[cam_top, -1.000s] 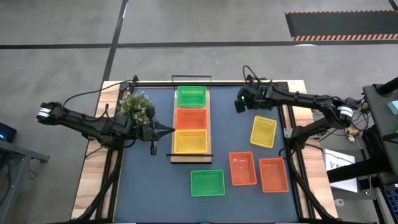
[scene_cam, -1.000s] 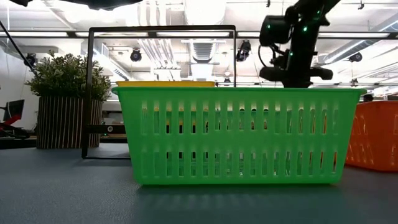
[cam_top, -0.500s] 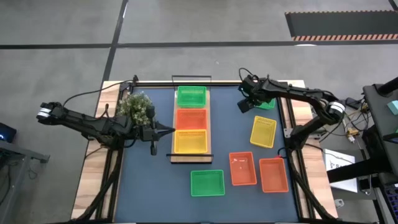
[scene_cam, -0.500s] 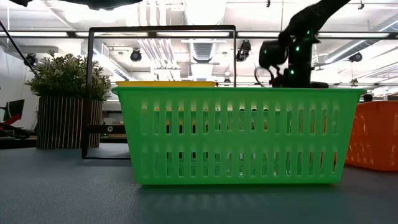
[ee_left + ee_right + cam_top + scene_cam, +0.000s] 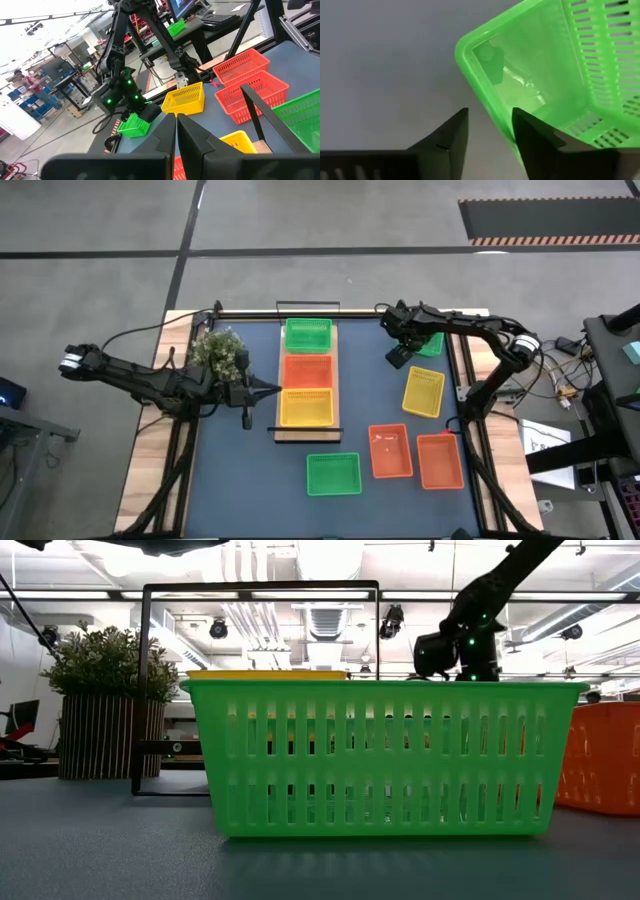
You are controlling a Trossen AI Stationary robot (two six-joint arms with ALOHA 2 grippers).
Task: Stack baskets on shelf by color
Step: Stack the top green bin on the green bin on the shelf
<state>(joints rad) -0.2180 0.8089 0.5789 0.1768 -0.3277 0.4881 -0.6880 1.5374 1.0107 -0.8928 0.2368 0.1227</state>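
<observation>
Green plastic mesh basket [image 5: 430, 345] at two o'clock on dark blue tabletop [image 5: 240, 470], well apart from light-wood plank shelf [image 5: 308, 375]; right gripper [image 5: 398, 350] lowered to its rim since a second ago, fingers [image 5: 532, 137] parted, straddling one wall; grasp judged imminent; left gripper [image 5: 270, 391] idle at nine o'clock, fingers pressed together.

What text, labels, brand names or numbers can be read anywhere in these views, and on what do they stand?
None can be read.
The green basket by the right gripper shows bare plastic, no label.
The baskets on the shelf and on the table carry no print.
The sheet of paper beside the table: any marks are too small to read.
The screens in the room behind: too blurred to read.
</observation>
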